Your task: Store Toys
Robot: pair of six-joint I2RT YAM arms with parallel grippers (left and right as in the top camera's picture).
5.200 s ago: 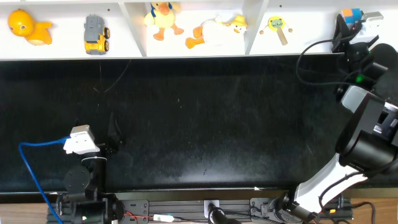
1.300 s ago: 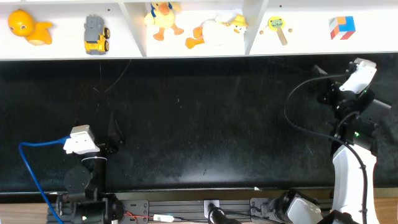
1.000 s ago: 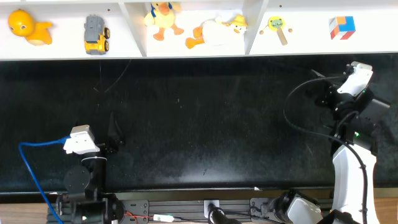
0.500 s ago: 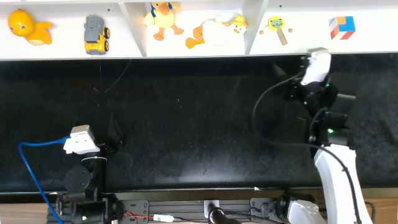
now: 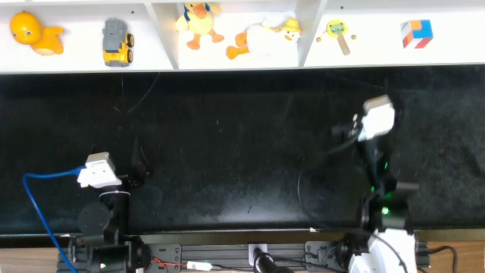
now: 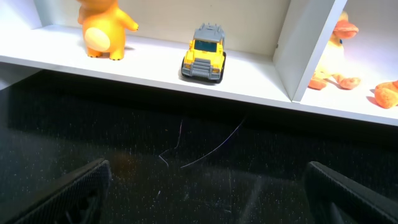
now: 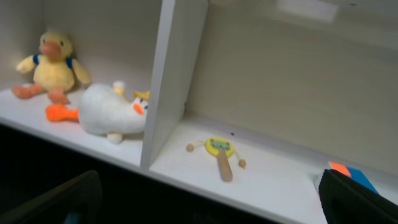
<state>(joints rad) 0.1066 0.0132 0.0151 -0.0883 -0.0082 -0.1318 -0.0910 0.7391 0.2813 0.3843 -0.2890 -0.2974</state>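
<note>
The white shelf [image 5: 242, 62] along the table's far side holds all the toys. An orange duck [image 5: 32, 32] and a yellow truck [image 5: 117, 42] stand in the left compartment. A yellow plush duck [image 5: 198, 21] and a white plush duck [image 5: 261, 38] lie in the middle one. A small rattle [image 5: 339, 32] and a coloured cube [image 5: 417, 32] sit in the right one. My left gripper [image 6: 205, 169] is open and empty near the table's front left, facing the truck [image 6: 205, 53]. My right gripper [image 7: 208, 180] is open and empty, back from the shelf, facing the rattle [image 7: 221, 152].
The black tabletop [image 5: 242, 144] stretches between the arms and the shelf. A blue cable [image 5: 34, 193] loops beside the left arm [image 5: 98, 171]. White dividers [image 7: 168, 81] separate the shelf compartments. The right arm [image 5: 377, 117] stands over the table's right half.
The right gripper let go of the cube in the right compartment, then pulled back from the shelf, moving left and toward the front. The left arm has not moved.
</note>
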